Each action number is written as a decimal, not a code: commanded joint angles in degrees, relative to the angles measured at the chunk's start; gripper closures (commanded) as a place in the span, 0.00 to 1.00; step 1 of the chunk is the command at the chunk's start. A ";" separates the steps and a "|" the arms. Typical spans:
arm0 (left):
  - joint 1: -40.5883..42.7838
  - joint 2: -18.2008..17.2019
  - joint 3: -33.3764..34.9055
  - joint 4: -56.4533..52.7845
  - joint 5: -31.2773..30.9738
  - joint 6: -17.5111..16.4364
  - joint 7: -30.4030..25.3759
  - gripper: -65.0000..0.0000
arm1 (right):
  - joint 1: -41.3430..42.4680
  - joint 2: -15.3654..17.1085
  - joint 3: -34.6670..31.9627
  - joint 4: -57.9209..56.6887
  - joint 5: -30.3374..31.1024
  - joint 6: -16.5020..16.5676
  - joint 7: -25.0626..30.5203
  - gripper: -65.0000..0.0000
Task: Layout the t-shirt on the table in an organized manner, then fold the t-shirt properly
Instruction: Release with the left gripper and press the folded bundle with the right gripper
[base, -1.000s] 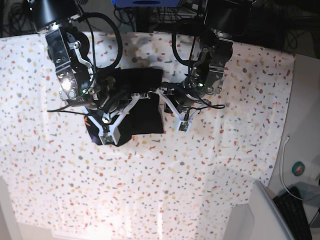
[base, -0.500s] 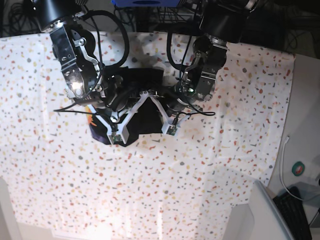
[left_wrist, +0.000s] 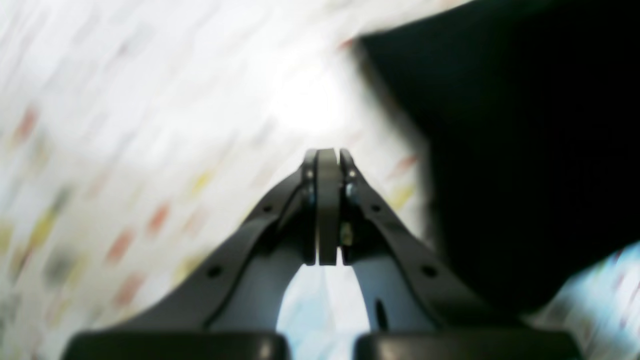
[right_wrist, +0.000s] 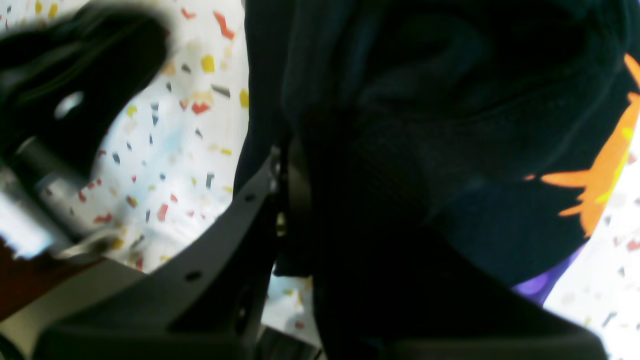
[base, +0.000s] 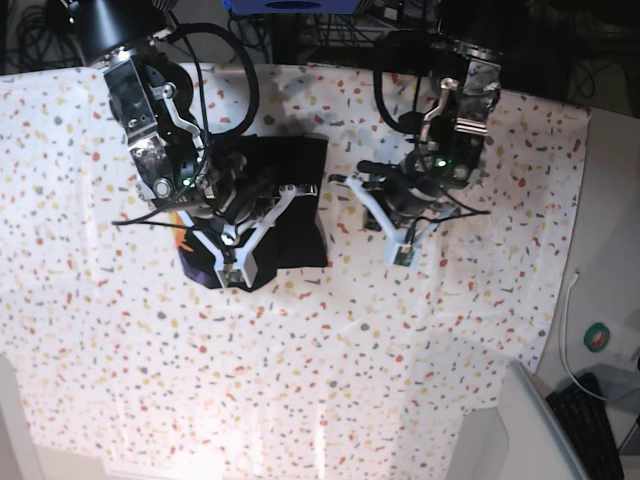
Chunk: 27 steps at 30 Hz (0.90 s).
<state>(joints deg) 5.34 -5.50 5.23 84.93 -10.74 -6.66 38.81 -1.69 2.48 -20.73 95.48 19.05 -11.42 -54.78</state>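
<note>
Both of my end effectors hang over the speckled bench (base: 420, 380), and they are doing different things. My left end effector (left_wrist: 327, 155) is pressed fully together with nothing between its pads; in its wrist view the two dark pads meet flush over the flecked white cover, and the black edge of the t-shirt (left_wrist: 525, 150) lies off to one side of it, apart from the tips. From the base view that left end effector (base: 403, 252) sits just beside the shirt's edge, over bare bench, not touching the cloth.

My right end effector (base: 232, 268) is down on the t-shirt (base: 290, 200), nearly closed, pinching a bunch of the black cloth. In the right wrist view one grey finger (right_wrist: 240, 210) shows against the fabric while the other is buried under dark folds, so I cannot see the far pad itself. The cloth is gathered in thick wrinkles around the grip.

I see the shirt as a compact, folded black bundle, lying toward the far-middle part of the bench. At its edge, an orange-yellow print (right_wrist: 600, 175) peeks out with a sliver of purple (right_wrist: 540, 285) below it. The same orange shows at the bundle's side in the base view (base: 181, 240).
</note>
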 joint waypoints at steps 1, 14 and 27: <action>0.50 -0.79 -2.20 2.68 -0.29 -0.07 0.01 1.00 | 0.77 -0.33 0.20 0.91 0.25 0.12 1.38 1.00; 12.81 -3.69 -30.86 11.03 -0.29 -5.96 1.32 1.00 | 0.07 -1.56 -0.24 0.83 0.42 0.12 1.91 0.50; 10.70 -3.60 -44.75 8.66 0.15 -16.16 6.34 1.00 | 0.77 -4.37 -7.27 0.83 0.34 0.48 2.26 0.53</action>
<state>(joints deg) 16.16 -8.38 -39.18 92.71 -10.52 -22.61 45.91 -2.11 -1.30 -27.97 95.37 19.22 -11.38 -53.56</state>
